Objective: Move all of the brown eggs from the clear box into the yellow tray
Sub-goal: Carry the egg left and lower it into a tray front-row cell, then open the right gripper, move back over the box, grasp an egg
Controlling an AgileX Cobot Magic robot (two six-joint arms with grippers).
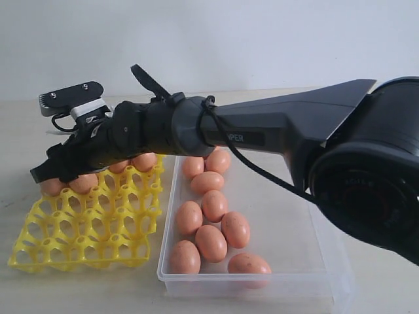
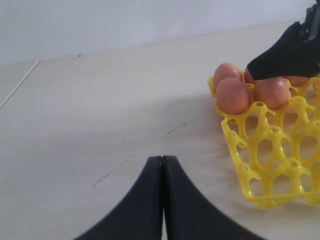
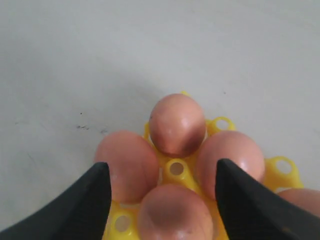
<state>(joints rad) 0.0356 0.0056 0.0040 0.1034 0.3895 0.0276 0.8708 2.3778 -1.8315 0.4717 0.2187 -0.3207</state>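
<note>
In the exterior view I count ten brown eggs [image 1: 211, 243] still lying in the clear box [image 1: 294, 255], which sits just beside the yellow tray [image 1: 78, 229]. Four eggs show along the tray's far edge, and my right arm may hide more, so I judge the job a little under half done. My right gripper [image 1: 49, 173] hangs over the tray's far-left corner. In the left wrist view my left gripper [image 2: 162, 160] has its fingers pressed together on nothing, over bare table [image 2: 100, 110] off to one side of the tray. The tray corner seen there holds three eggs in plain sight and at least one more under my right gripper. In the right wrist view my right gripper [image 3: 161, 170] is spread wide and grips nothing. Four eggs cluster in the tray's corner cups below it, and a fifth peeks in at the picture's edge.
</note>
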